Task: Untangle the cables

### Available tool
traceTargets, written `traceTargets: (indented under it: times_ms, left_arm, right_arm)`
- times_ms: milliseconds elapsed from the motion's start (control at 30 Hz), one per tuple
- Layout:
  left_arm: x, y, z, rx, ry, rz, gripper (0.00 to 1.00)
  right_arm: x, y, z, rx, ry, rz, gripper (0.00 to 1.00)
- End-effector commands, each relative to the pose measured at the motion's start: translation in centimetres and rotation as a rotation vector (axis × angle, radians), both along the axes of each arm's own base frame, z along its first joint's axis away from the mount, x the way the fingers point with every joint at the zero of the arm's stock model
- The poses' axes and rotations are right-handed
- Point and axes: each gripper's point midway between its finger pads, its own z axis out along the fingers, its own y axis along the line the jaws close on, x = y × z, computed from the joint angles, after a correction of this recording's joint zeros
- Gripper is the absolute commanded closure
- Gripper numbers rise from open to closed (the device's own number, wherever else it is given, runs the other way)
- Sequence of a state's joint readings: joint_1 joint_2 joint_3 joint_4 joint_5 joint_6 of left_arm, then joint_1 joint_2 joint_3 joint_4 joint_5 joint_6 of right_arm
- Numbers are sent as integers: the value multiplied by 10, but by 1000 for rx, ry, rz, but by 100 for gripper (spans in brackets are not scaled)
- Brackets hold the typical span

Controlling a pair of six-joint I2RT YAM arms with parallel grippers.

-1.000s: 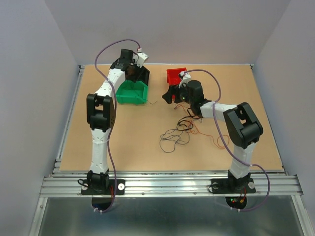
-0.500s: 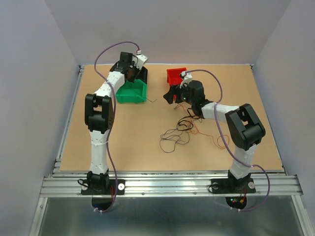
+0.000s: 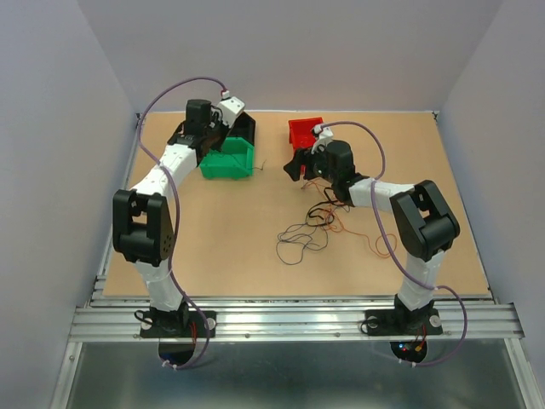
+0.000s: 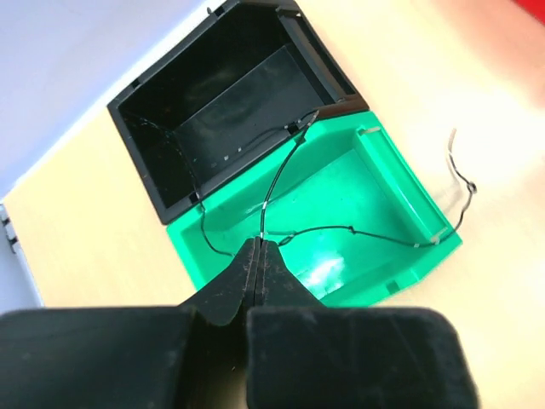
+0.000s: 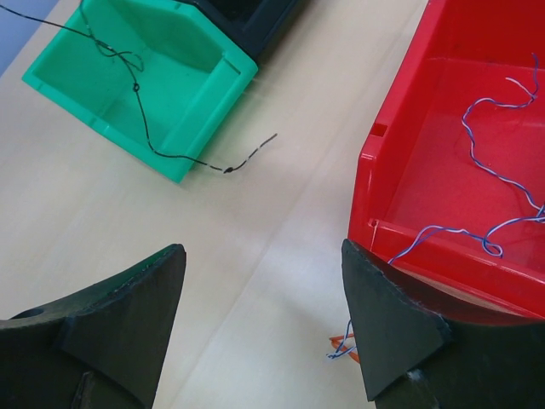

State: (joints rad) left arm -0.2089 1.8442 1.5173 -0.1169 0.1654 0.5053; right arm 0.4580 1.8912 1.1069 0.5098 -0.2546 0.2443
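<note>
The left fingers point(image 4: 221, 294) pinch a thin black wire point(image 4: 281, 170) above the green plastic bin point(image 4: 341, 183), far left. The right fingers point(image 5: 119, 315) are spread. Next, I think, drop it in. More tangled wires point(image 3: 306, 230) wait on the bench point(image 3: 213, 239).

Overhead from behind, wrist views close, downward, sharing green bin point(image 4: 341, 189)

green bin point(image 3: 228, 170): no text or label readable on its walls
black bin point(image 4: 247, 94): plain, nothing legible
red bin point(image 5: 443, 128): plain, no markings legible
left arm point(image 3: 162, 170): white and black housings, no readable brand or number
right arm point(image 3: 375, 192): same, no readable print
table point(image 3: 213, 239): no signs legible
</note>
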Motion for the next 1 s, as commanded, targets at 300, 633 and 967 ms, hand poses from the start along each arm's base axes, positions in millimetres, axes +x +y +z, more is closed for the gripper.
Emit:
traceTargets:
  times_ms: [300, 633, 967]
  left_arm:
    - [-56, 6, -4, 12, -3, -69, 100]
    - [-65, 10, -10, 15, 22, -52, 100]
    - [-11, 21, -41, 80, 116, 19, 100]
  right_arm:
    - [-1, -4, 31, 29, -90, -7, 21]
    - [-3, -2, 31, 35, -84, 2, 22]
    - [-5, 4, 25, 27, -61, 46, 22]
